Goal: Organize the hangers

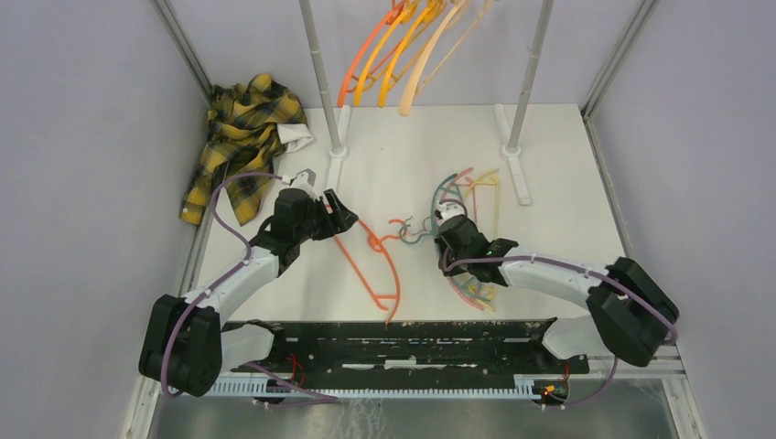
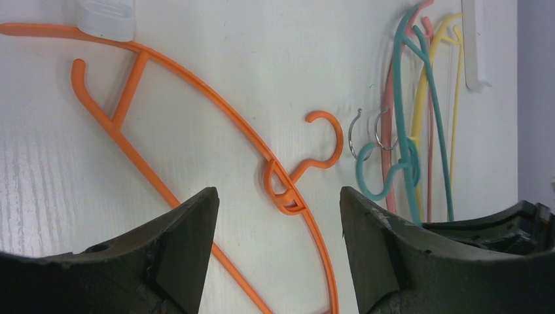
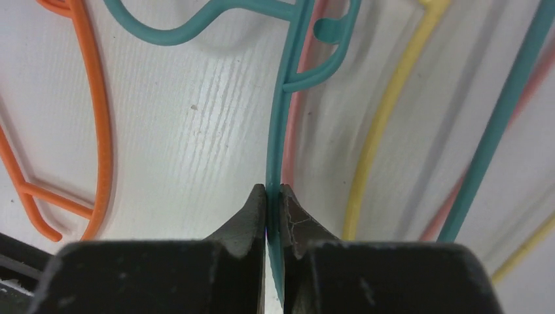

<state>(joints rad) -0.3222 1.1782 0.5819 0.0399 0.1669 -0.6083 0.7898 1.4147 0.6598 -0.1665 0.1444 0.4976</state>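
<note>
An orange hanger lies flat on the table; the left wrist view shows its hook and neck. My left gripper is open and empty above its upper end, jaws wide apart. A pile of teal, pink and yellow hangers lies at mid-table. My right gripper is shut on a teal hanger, pinching its thin bar between the fingertips. Pink and yellow hangers lie beside it. Several orange and pale hangers hang from the rack at the back.
A yellow-and-black plaid shirt lies at the back left corner. Two grey upright poles stand on white feet at the back. A black rail runs along the near edge. Grey walls close in both sides.
</note>
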